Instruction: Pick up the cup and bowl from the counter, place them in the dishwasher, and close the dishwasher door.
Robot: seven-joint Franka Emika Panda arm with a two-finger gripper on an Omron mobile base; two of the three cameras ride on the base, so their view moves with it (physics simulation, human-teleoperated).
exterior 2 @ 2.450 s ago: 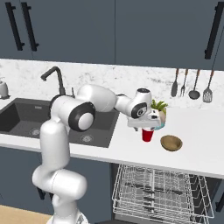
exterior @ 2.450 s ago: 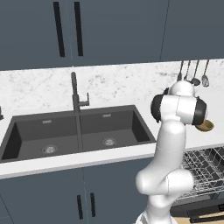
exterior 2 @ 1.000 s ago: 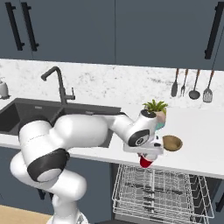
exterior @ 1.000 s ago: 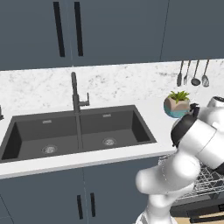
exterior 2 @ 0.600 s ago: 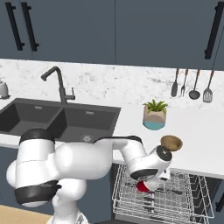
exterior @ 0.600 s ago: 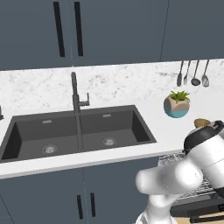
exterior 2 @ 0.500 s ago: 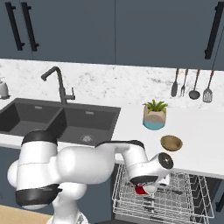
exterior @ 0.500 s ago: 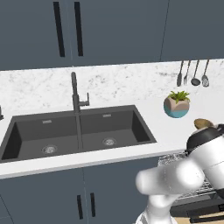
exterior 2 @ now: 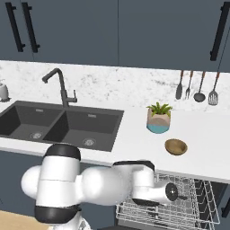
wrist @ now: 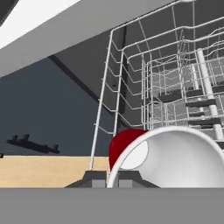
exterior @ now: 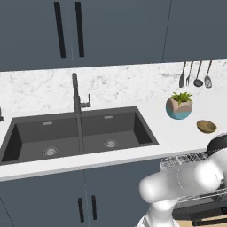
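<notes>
The small red cup [wrist: 124,146] sits right above my gripper [wrist: 112,178], which is shut on it, low beside the silver wire rack [wrist: 175,83] of the dishwasher. In the right base view my arm [exterior 2: 134,184] bends down from the counter edge into the pulled-out rack [exterior 2: 188,209]. The tan-brown bowl [exterior 2: 175,146] rests on the white counter [exterior 2: 202,134] above the rack, apart from the arm; it also shows at the counter's right end as the bowl [exterior: 206,126]. The dark dishwasher door [exterior: 197,212] lies open under the rack [exterior: 184,159].
A teal-and-tan plant pot [exterior 2: 158,119] stands just behind the bowl. The black double sink [exterior: 77,133] with its faucet [exterior: 76,93] lies to the left. Utensils [exterior 2: 195,85] hang on the back wall. A blue-grey cabinet front [wrist: 39,113] and wooden floor [wrist: 43,170] flank the rack.
The arm has swung down from counter height with the red cup, past the counter edge and into the dishwasher rack. The bowl and the plant pot have stayed in place.
</notes>
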